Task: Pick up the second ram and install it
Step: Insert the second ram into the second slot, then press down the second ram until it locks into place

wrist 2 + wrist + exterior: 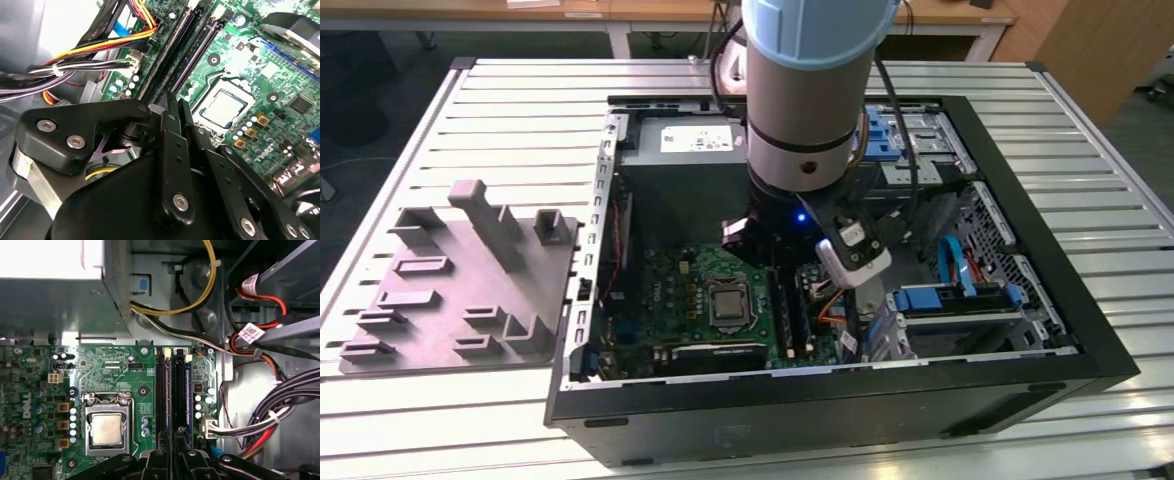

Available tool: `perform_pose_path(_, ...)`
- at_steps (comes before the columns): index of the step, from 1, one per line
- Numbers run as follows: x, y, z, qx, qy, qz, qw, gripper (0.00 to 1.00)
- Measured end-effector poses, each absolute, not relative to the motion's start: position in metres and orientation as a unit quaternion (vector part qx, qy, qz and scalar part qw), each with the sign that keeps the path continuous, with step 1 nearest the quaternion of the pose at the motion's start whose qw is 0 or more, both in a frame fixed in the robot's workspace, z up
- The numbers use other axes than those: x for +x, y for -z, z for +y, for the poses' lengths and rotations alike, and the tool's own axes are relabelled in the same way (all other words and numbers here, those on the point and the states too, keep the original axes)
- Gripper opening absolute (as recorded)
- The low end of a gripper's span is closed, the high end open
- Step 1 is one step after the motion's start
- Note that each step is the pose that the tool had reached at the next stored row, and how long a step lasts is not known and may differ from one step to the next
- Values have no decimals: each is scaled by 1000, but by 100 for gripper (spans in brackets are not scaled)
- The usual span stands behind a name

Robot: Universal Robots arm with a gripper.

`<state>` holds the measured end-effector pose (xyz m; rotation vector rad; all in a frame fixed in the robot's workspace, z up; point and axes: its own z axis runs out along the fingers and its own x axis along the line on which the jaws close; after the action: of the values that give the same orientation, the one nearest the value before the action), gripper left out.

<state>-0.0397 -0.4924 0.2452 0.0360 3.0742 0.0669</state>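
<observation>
Gripper [175, 441] inspection inside the open computer case [854, 400]. Found jaws drawn nearly together, with no more than a thin gap between them. Noted a thin dark strip standing edge-on in that gap; judged it to be the second ram [177, 425], pinched by its upper edge. Could not make out chips or sticker from this angle.

Observed directly beneath the jaws, in both wrist views, one of the long black memory slots, lined up lengthwise with the held strip. Recorded a neighbouring slot [160, 400] just beside the jaws, on the side toward the processor socket [106, 427]. Noted the green motherboard [115, 365] spreading beyond that socket. Logged a cable bundle [280, 410] on the jaws' opposite side, near but not touching.

Saw, in the exterior view, the grey tray [454, 290] well apart from the jaws, outside the case, carrying no strip.

Judged pick-up complete and installation in hand: strip at or in the slot mouth. Could not confirm full seating or closed end latches. Assessed that seating would call for a straight, even downward press, square to the slot.
</observation>
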Motion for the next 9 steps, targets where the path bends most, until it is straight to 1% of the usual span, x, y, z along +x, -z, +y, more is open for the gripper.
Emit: perform_pose_path(9, -40, -248, -492, 12, -21, 999, 33, 19)
